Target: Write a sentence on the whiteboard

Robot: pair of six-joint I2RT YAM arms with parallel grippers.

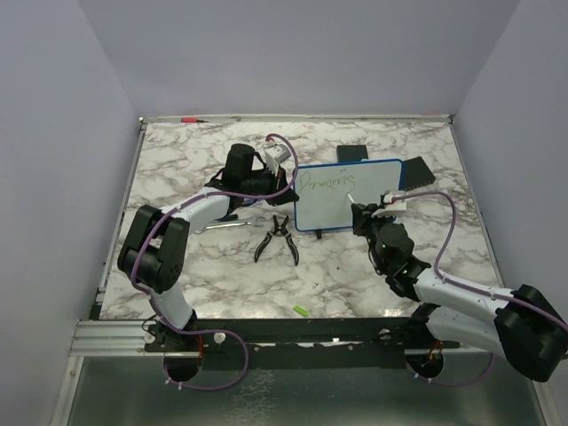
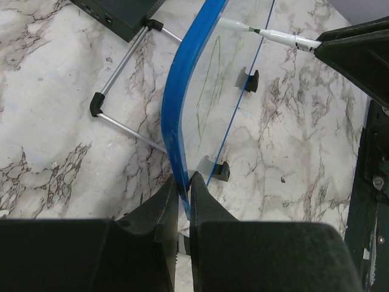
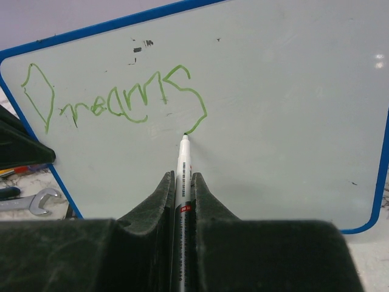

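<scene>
From above, the board (image 1: 348, 197) is standing upright on the marble table (image 1: 195, 275), right of centre and towards the far side. The left gripper (image 1: 293, 182) is clamping the board's left edge. The right gripper (image 1: 359, 210) is reaching in from the front, clenching a marker (image 1: 352, 199) whose tip is meeting the white face. Pliers (image 1: 277, 238) are lying just in front of the board's left corner, with a wrench (image 1: 224, 225) beside them to the left. Two black pads (image 1: 355, 153) are lying behind the board, and a small green cap (image 1: 301, 310) is lying near the front edge of the table.

In the left wrist view, the two fingers (image 2: 164, 204) are pinching the blue frame (image 2: 181, 97) between them, with the board running edge-on away from the camera. Its black feet (image 2: 222, 171) are resting on the marble. Green strokes are showing through the panel, and the marker is coming in from the upper right.

In the right wrist view, the jaws are squeezing the marker barrel tightly. Its tip is touching the board at the bottom of a long curved tail. The sentence (image 3: 115, 100) is sitting in the upper left of the board as one green word, reading roughly "Dreams". The wrench head is peeking out at the lower left.
</scene>
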